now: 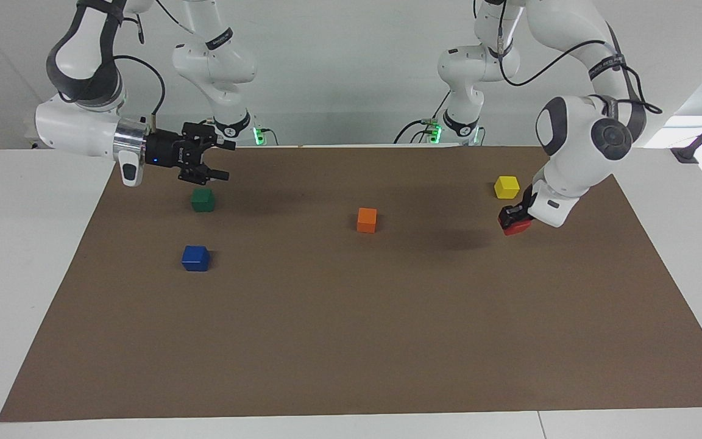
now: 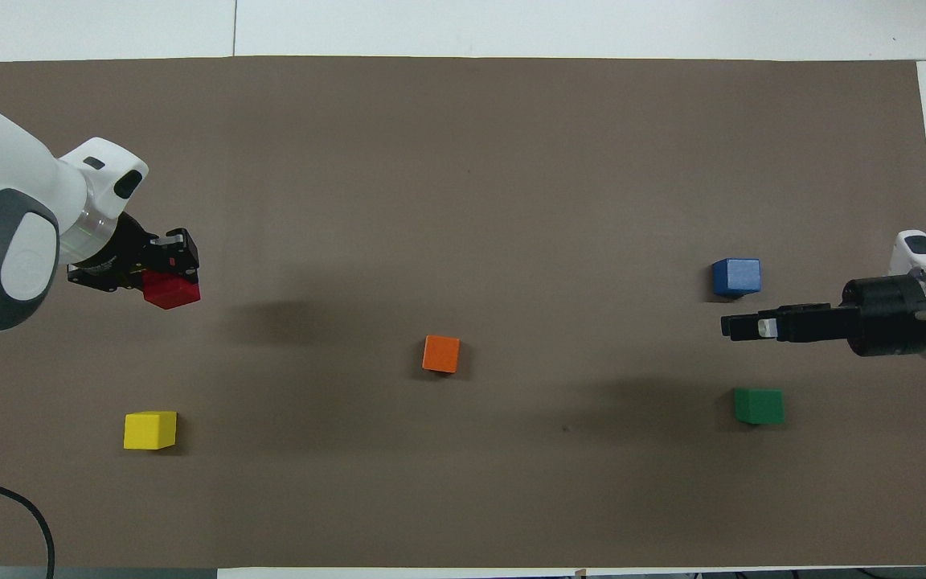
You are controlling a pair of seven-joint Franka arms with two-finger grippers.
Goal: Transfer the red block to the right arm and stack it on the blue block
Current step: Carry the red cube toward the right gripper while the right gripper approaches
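Note:
My left gripper (image 1: 514, 217) is shut on the red block (image 1: 517, 228) in the air above the mat, toward the left arm's end of the table. In the overhead view the red block (image 2: 172, 291) sits tilted in the left gripper (image 2: 170, 275). The blue block (image 1: 195, 258) rests on the mat toward the right arm's end and also shows in the overhead view (image 2: 736, 276). My right gripper (image 1: 222, 160) is open and empty, held level in the air. In the overhead view the right gripper (image 2: 740, 327) is over the mat between the blue block and the green block.
A green block (image 1: 203, 200) lies nearer to the robots than the blue block. An orange block (image 1: 367, 220) sits mid-mat. A yellow block (image 1: 506, 187) lies beside the red block, nearer to the robots. A brown mat (image 1: 351, 341) covers the white table.

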